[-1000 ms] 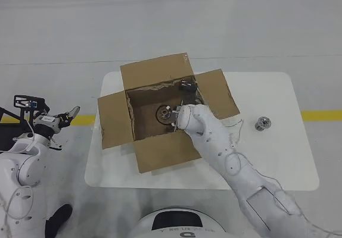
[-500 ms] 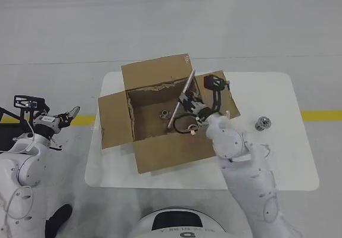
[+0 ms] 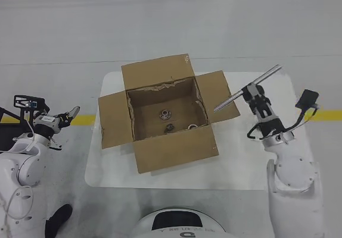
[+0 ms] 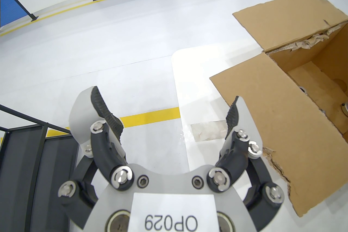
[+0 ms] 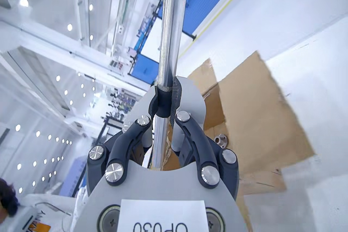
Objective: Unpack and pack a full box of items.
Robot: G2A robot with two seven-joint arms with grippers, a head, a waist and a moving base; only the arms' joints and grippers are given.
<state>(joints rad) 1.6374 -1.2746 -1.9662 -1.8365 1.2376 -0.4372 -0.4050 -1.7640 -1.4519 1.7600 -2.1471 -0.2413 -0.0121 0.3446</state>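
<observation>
Grip comes first: the right end effector (image 5: 164, 97) is clamped on a smooth metal rod (image 5: 174, 26). Its dark pads pinch the shaft roughly at mid-length, so a long stretch stands out beyond them and another runs back under the palm. From above, the rod hangs over the right part of the surface (image 3: 236, 163) on a diagonal, with one end over the right flap of the cardboard box (image 3: 171, 152) and the other pointing toward the far right corner; how high it rides I cannot tell. On the other side, the left end effector (image 4: 165, 97) is spread wide and empty, held over the floor just beyond the surface's left edge and well apart from the box. Farther in, the box sits open in the middle of the surface with all four flaps folded out. On its bottom lie small metal parts: a flanged fitting (image 3: 166, 113), a second fitting (image 3: 171, 126) just beside it, and a pale ring (image 3: 192, 126) near the right wall. Unpacking therefore looks unfinished. The main risk, as I judge it, is that a polished round shaft held in a two-sided pinch can twist or slide. A careless swing could knock its inner end against the flap and shove the box, and once set down the rod may roll off the surface's edge.
</observation>
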